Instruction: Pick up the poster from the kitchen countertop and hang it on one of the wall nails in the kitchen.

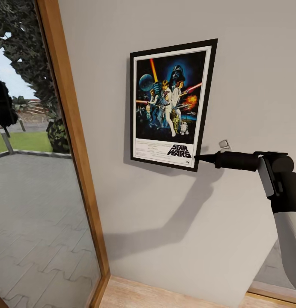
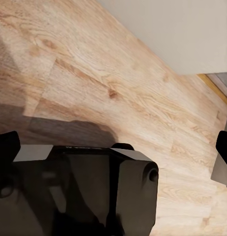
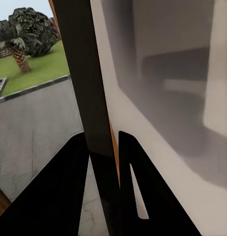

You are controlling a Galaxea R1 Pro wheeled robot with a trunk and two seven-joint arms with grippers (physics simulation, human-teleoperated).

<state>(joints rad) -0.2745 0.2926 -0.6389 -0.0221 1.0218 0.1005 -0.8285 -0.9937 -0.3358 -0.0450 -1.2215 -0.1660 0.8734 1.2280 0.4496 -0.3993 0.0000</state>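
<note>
The right gripper holds the poster just off the pale grey wall (image 1: 173, 222) (slightly tilted), above the light wooden floor (image 1: 135, 297).

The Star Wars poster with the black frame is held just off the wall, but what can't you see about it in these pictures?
- Any nail behind the black-framed Star Wars poster: head view, covered by the poster itself.
- The small print beside the lettering: head view, too tiny.
- The poster's picture in the right wrist view: seen edge-on between the black right gripper fingers.
- The hook-like grey thing: too small.
</note>
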